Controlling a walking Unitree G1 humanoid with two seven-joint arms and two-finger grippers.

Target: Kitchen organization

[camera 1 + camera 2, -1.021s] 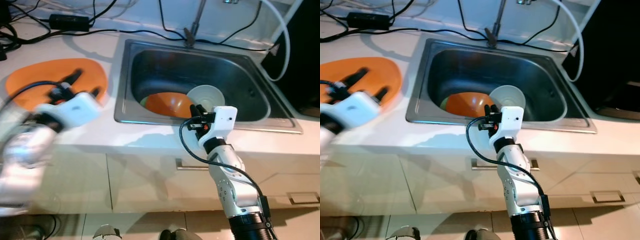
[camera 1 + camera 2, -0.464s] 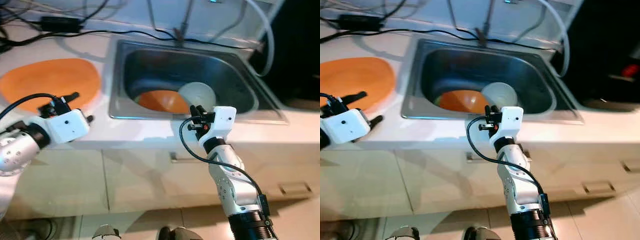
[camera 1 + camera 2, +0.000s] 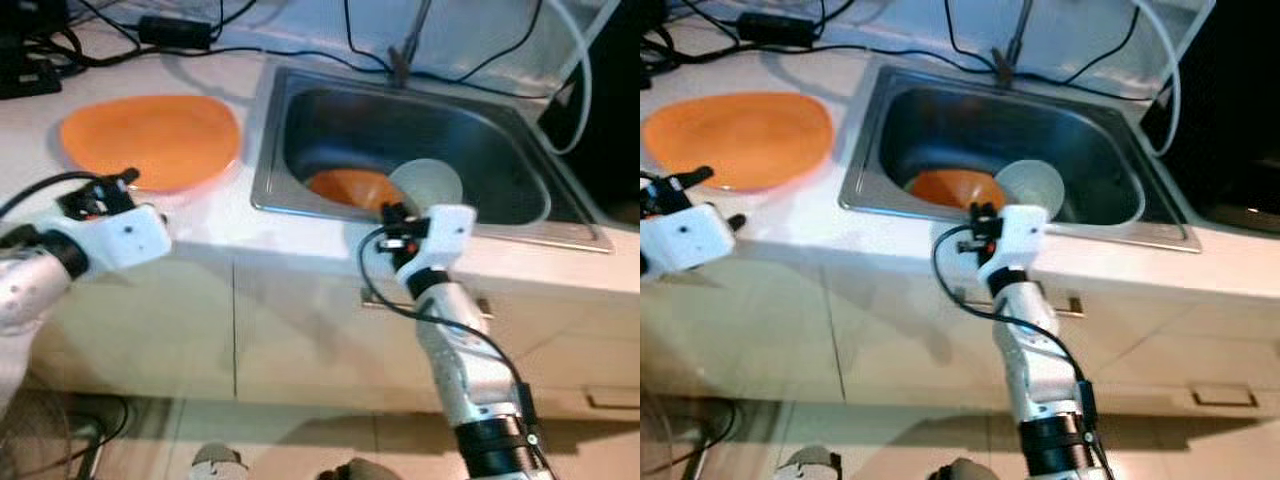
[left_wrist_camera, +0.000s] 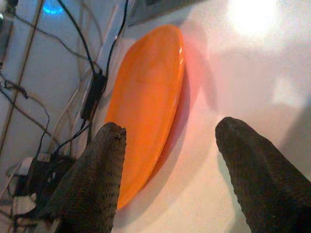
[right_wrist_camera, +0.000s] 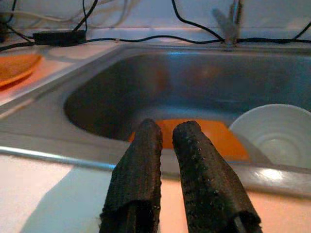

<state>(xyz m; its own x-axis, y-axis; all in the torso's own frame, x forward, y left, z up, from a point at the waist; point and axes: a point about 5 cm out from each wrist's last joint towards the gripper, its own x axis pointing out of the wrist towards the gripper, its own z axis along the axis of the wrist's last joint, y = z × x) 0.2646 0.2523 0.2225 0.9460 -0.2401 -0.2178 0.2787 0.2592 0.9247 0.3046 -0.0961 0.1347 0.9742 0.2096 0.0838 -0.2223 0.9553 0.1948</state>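
Left gripper: we are holding our left gripper [image 4: 167, 160] spread wide with nothing between its fingers, hovering at the front edge of the bench [image 3: 215, 215] and facing the orange plate [image 3: 150, 140].
Right gripper: we are keeping our right gripper [image 5: 167, 160] pinched nearly together on nothing, at the front rim of the sink [image 3: 520, 228] and pointing into the basin.
Where the dishes are lying: the orange plate is resting flat on the bench to the left of the sink, near its back-left corner; the orange bowl [image 3: 345, 187] is sitting in the sink toward the front wall, and the white bowl [image 3: 428, 182] is leaning just beside it, touching or nearly so.
Risk, plate: we are judging that a flat plate gives the fingers little to bite on, so a shallow pinch could be skidding it toward the cables [image 3: 60, 45] at the back edge.
Risk, bowls: we are thinking that reaching in with the fingers this tight could be knocking the white bowl against the orange one rather than gripping a rim.
Risk, rim: the right wrist is riding low over the steel edge, so a descent could be catching on it.
Count: we are counting one orange plate, one orange bowl, one white bowl, one sink, one faucet [image 3: 405, 45], two grippers.
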